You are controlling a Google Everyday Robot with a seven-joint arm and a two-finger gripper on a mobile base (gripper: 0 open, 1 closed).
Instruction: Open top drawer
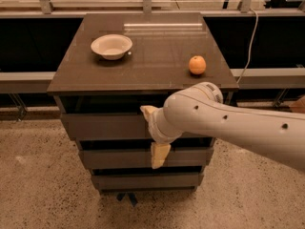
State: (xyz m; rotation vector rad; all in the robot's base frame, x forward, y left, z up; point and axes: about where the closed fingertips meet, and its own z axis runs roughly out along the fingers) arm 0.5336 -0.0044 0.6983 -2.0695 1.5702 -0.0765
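The top drawer (105, 126) is the widest grey-brown flat front, just under the dark tabletop (152, 56). It sits flush with the cabinet, with a dark gap above it. My gripper (153, 133) is right at the front of this drawer, near its middle. It is open, with one cream fingertip (147, 111) at the drawer's top edge. The other fingertip (160, 155) hangs below the panel, over the mid drawer (114, 159). My white arm (238, 128) reaches in from the right and hides the drawer's right half.
A white bowl (111, 46) and an orange (197, 65) sit on the tabletop. The narrowest drawer (138, 180) is at the bottom. Speckled floor lies in front. Dark benches run left and right behind the cabinet, and a cable (248, 42) hangs at the right.
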